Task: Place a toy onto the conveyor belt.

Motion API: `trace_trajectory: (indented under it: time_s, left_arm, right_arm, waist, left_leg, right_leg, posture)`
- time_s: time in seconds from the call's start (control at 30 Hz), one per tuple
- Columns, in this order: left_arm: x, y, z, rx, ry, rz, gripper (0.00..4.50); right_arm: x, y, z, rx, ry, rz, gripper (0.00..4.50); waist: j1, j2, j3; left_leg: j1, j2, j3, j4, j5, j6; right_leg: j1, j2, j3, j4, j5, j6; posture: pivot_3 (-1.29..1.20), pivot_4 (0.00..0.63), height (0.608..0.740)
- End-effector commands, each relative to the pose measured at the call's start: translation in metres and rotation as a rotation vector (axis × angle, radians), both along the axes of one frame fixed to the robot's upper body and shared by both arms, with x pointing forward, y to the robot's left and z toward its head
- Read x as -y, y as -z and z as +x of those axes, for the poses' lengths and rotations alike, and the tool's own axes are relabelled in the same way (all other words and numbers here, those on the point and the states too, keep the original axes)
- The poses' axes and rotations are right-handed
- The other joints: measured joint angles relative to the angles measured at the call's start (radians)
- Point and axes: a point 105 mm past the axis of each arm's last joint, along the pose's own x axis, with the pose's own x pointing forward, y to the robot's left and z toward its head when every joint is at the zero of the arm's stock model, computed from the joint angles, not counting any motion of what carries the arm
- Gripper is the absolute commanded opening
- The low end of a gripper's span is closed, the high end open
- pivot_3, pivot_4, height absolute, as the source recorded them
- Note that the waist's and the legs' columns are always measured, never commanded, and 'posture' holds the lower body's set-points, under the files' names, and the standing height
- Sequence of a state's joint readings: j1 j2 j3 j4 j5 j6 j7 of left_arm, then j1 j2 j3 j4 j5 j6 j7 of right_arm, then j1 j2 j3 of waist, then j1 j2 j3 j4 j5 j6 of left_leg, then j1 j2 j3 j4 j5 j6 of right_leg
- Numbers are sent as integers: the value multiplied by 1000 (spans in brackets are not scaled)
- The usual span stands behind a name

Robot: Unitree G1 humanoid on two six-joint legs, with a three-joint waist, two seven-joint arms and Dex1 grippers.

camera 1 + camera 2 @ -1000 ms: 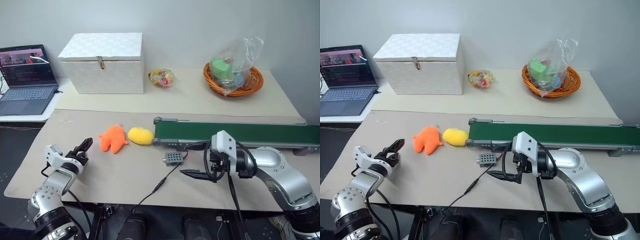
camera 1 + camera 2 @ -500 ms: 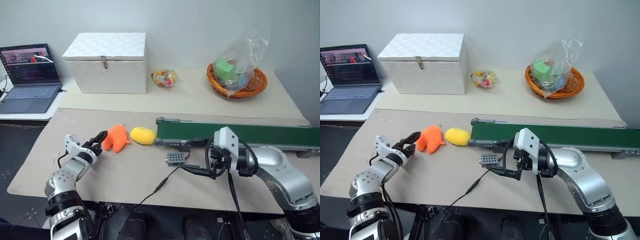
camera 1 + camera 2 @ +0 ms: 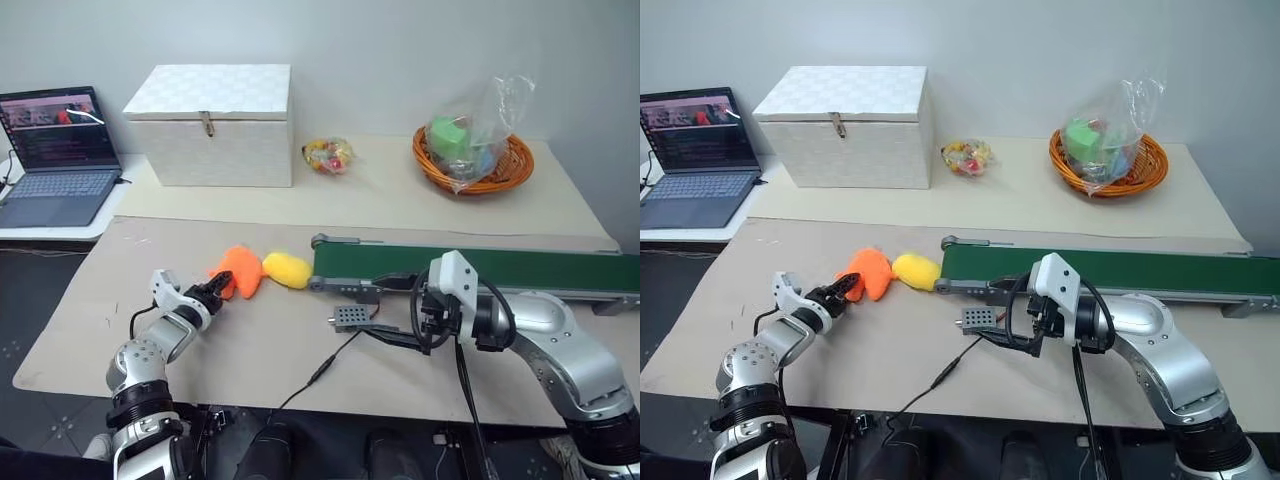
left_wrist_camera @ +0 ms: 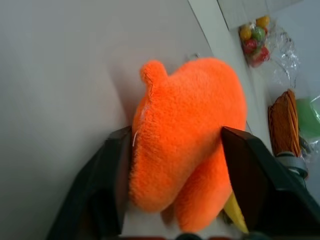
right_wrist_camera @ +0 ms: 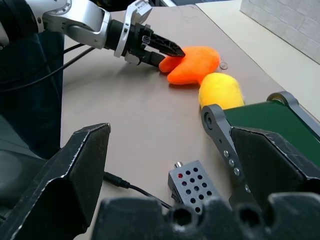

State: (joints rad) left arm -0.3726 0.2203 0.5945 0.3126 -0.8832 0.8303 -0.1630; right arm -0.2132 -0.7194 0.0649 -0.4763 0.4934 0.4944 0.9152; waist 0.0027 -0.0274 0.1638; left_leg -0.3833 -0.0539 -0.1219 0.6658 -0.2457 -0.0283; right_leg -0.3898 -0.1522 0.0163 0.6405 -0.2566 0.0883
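The orange plush toy (image 3: pixel 241 271) lies on the beige mat, touching the yellow plush (image 3: pixel 287 269) to its right. My left gripper (image 3: pixel 214 292) reaches it from the left, and its fingers (image 4: pixel 116 172) press against both sides of the toy (image 4: pixel 187 135), shut on its near end. The dark green conveyor belt (image 3: pixel 500 268) runs off to the right, just past the yellow plush. My right gripper (image 3: pixel 392 310) hovers open in front of the belt's left end, above the small grey control box (image 3: pixel 350 318), with nothing between its fingers.
A white lidded box (image 3: pixel 215 125), a bag of sweets (image 3: pixel 328 155) and an orange basket with a plastic bag (image 3: pixel 470 160) stand at the back. A laptop (image 3: pixel 55 150) sits far left. The control box's cable (image 3: pixel 325 368) trails to the front edge.
My left gripper has moved right and forward up to the orange toy and closed from wide open onto it. The right arm has stayed where it was.
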Motion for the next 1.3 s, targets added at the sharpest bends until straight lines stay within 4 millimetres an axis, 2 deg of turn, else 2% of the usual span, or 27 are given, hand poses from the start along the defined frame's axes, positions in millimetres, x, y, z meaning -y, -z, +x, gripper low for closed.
trace_trajectory:
  time_s: [0.03, 0.17, 0.27, 0.33, 0.37, 0.47, 0.5, 0.53, 0.57, 0.6, 0.67, 0.8, 0.97, 1.03, 1.17, 1.27, 1.3]
  left_arm:
    - [0, -5, 0, 25, 3, 4, 2058]
    - [-8, -29, 6, 146, -72, 190, 2058]
    - [-24, -73, 11, 293, -261, 434, 2058]
    - [-29, -116, 7, 401, -393, 822, 2058]
    - [-23, -139, 5, 479, -438, 1001, 2058]
    - [3, -173, 2, 621, -470, 1357, 2058]
    - [20, -185, 2, 707, -449, 1566, 2058]
    - [49, -192, 3, 837, -388, 1772, 2058]
    - [69, -193, 2, 928, -342, 1901, 2058]
    - [83, -188, 5, 966, -286, 1942, 2058]
    - [93, -173, 8, 974, -218, 1826, 2058]
    - [84, -126, 22, 702, -84, 1252, 2058]
    - [43, -104, 25, 518, -231, 944, 2058]
    - [26, -102, 20, 488, -309, 789, 2058]
    - [4, -89, 10, 411, -379, 661, 2058]
    - [-5, -37, -3, 213, -327, 524, 2744]
    - [-7, -26, -8, 183, -314, 510, 3038]
  right_arm:
    - [-1, -9, 1, 37, -4, 14, 4500]
    - [0, -6, 2, 30, 1, 11, 4500]
    - [1, -4, 3, 20, 4, 8, 4500]
    - [3, -1, 4, 12, 11, 4, 4500]
    - [3, 0, 4, 7, 12, 4, 4500]
    - [3, 2, 4, 3, 11, 5, 4500]
    - [2, 2, 4, 4, 11, 8, 4500]
    - [2, 1, 5, 5, 12, 15, 4500]
    - [1, 0, 5, 6, 13, 21, 4500]
    - [1, -1, 6, 8, 14, 26, 4500]
    - [0, -2, 6, 13, 11, 32, 4500]
    - [6, -1, 11, 25, 48, 19, 4500]
    - [9, 2, 10, 21, 60, 7, 4500]
    - [10, 4, 10, 16, 65, -4, 4500]
    - [13, 6, 10, 9, 73, -14, 4500]
    - [12, 7, 9, 3, 67, -12, 4500]
    - [12, 7, 9, 1, 66, -11, 4500]
  waist:
    - [-4, 0, 0]
    - [-7, 0, 0]
    - [-5, -1, 1]
    - [-3, -2, 1]
    - [-3, -2, 1]
    - [3, -2, 1]
    - [6, -2, 1]
    - [9, -2, 1]
    - [11, -2, 1]
    - [14, -2, 1]
    - [14, -1, 1]
    - [-6, -1, 1]
    - [-22, -1, 1]
    - [-19, -1, 1]
    - [-15, -1, 1]
    - [-14, -1, 1]
    - [-14, -1, 1]
  left_leg:
    - [0, 0, 0, 0, 0, 0]
    - [0, 0, 0, 0, 0, 0]
    - [-1, 0, 0, 0, 0, 0]
    - [-1, 0, 0, 0, 0, 0]
    - [-2, 0, 0, 0, 0, -1]
    - [-2, 0, 1, -2, 0, -1]
    - [-2, 0, 1, -2, 0, -1]
    - [-2, 0, 1, -2, 0, -1]
    - [-2, 0, 1, -3, 0, -1]
    - [-2, 0, 1, -3, 0, -1]
    - [-2, -1, 1, -4, 0, -1]
    - [-4, 0, 1, -4, 0, 0]
    - [-6, 1, 0, -4, 1, -1]
    - [-5, 1, 0, -4, 1, -1]
    - [-5, 0, 0, -4, 1, -1]
    - [-5, 0, 0, -4, 1, -1]
    - [-4, 0, 0, -4, 1, -1]
  right_leg:
    - [0, 0, 0, 0, 0, 0]
    - [0, 0, 0, 0, 0, 0]
    - [0, 0, 0, 0, 0, 0]
    - [-1, 0, 0, -1, 0, 0]
    - [-1, 0, 0, -2, 0, 0]
    - [-1, 0, 1, -3, 0, -1]
    - [-1, 0, 1, -4, 0, -1]
    - [-1, 0, 0, -4, 0, 0]
    - [-1, 0, 0, -4, 0, 0]
    - [-1, 0, -1, -4, 1, 0]
    - [1, 0, 0, -8, 2, 1]
    - [-1, 0, 1, -10, 4, 2]
    - [-7, 1, 1, -6, 4, 2]
    - [-5, 1, 1, -7, 4, 2]
    - [-3, 1, 0, -8, 4, 2]
    - [-3, 1, 0, -9, 4, 2]
    - [-2, 1, 0, -9, 4, 2]
  posture:
    - [0, 150, 740]
    - [0, 150, 740]
    - [0, 150, 740]
    - [0, 150, 740]
    - [0, 150, 740]
    - [0, 150, 740]
    - [0, 150, 740]
    - [0, 150, 740]
    - [0, 150, 740]
    - [0, 150, 740]
    - [0, 150, 740]
    - [0, 150, 740]
    - [0, 150, 740]
    - [0, 150, 740]
    - [0, 150, 740]
    - [0, 150, 740]
    - [0, 150, 740]
